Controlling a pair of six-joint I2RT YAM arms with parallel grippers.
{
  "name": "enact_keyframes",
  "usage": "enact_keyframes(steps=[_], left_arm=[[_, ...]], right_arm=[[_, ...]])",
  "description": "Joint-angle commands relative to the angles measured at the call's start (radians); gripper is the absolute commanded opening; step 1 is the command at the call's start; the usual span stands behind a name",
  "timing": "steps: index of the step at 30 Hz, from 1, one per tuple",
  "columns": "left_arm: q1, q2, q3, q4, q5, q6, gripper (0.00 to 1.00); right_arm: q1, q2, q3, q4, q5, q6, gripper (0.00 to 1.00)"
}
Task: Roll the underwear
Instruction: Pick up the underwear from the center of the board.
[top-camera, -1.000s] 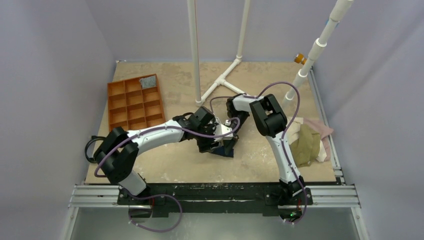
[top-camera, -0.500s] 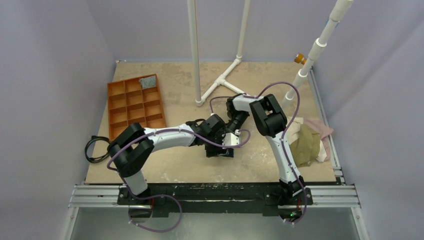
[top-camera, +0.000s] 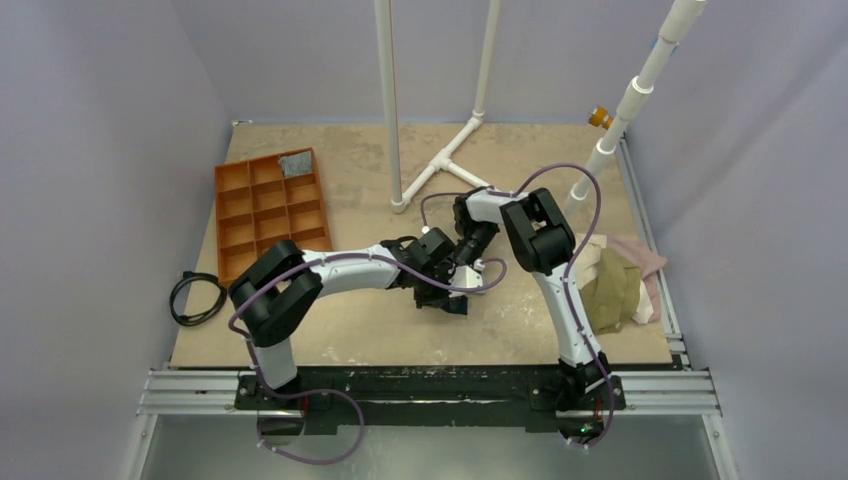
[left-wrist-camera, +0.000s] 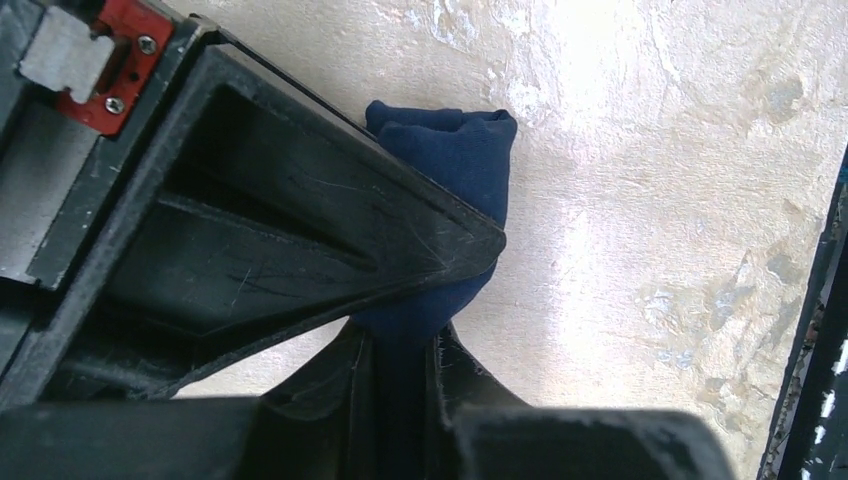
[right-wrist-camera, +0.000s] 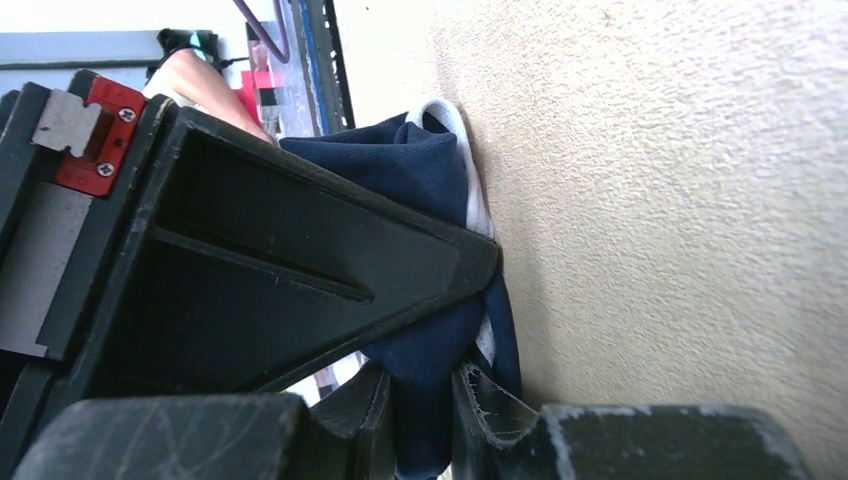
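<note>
Moved since a second ago: left arm (top-camera: 345, 265), swung rightward toward centre. Its left claw (left-wrist-camera: 430, 310) has closed and is clamped on the navy underwear (left-wrist-camera: 452, 150). The right claw (right-wrist-camera: 450, 335) is clamped on the same garment's white-trimmed edge. The underwear lies bunched on the worktop (top-camera: 340, 335) between both claws.

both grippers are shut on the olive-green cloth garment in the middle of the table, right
No. The left gripper and right gripper are shut on the navy-blue cloth underwear with white trim in the middle of the table, as both wrist views show. The olive-green cloth garment lies by the table's right edge.
</note>
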Motion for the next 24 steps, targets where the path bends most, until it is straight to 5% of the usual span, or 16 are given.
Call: enact_keyframes(steps=[1, 9, 24], left_arm=[[-0.006, 0.048, 0.020, -0.009, 0.074, 0.000, 0.00], [0.025, 0.113, 0.086, -0.140, 0.179, 0.010, 0.00], [0.089, 0.195, 0.184, -0.217, 0.193, -0.041, 0.00]], right_arm=[[-0.004, -0.052, -0.034, 0.275, 0.189, 0.037, 0.22], [-0.029, -0.251, -0.138, 0.414, 0.333, 0.160, 0.59], [-0.114, -0.407, -0.301, 0.440, 0.435, 0.164, 0.66]])
